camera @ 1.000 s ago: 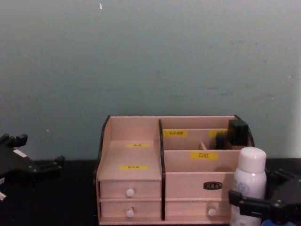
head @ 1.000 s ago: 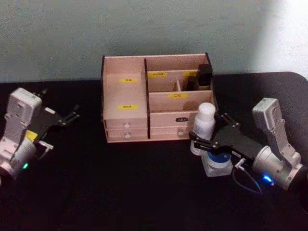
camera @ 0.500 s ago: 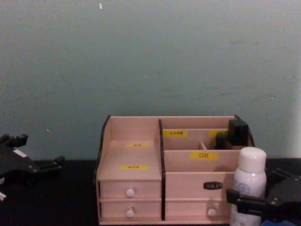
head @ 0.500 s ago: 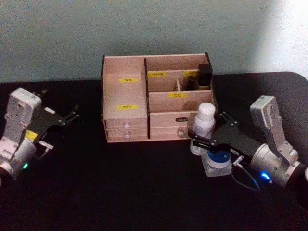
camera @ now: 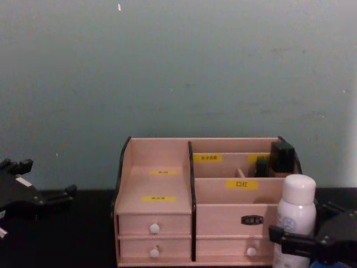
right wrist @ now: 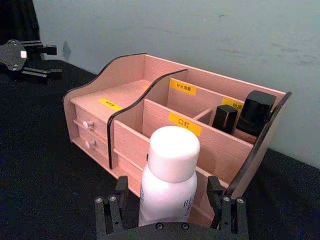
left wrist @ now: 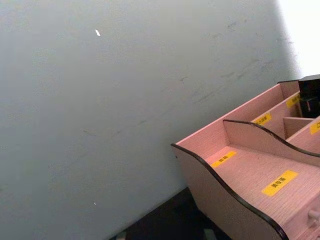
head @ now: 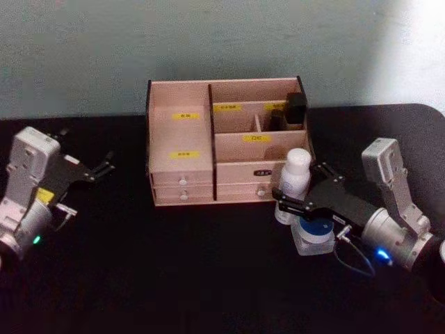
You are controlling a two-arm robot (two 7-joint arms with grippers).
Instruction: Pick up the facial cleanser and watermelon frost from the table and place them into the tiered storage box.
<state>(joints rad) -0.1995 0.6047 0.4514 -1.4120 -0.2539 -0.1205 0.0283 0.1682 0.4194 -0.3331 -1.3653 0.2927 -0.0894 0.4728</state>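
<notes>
A: Teal wall (head: 208,42) behind, black table (head: 208,271) below. And the tiered storage box (head: 182,139)?
B: Standing mid-table by the wall. Next, right claw (head: 301,184) just before its right-hand drawers, spread wide around an upright white bottle (head: 297,161), gaps on both sides.
A: And left claw (head: 106,163)?
B: Parked well left, spread, gripping nothing.
A: Smaller still?
B: Blue-topped jar (head: 311,233) on the table under the right arm, just beside the bottle.

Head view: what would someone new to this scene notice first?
The light wooden tiered storage box stands mid-table. Just in front of its right end, the open right gripper straddles an upright white bottle, with a blue-topped jar close by. The left gripper hangs idle at far left.
</notes>
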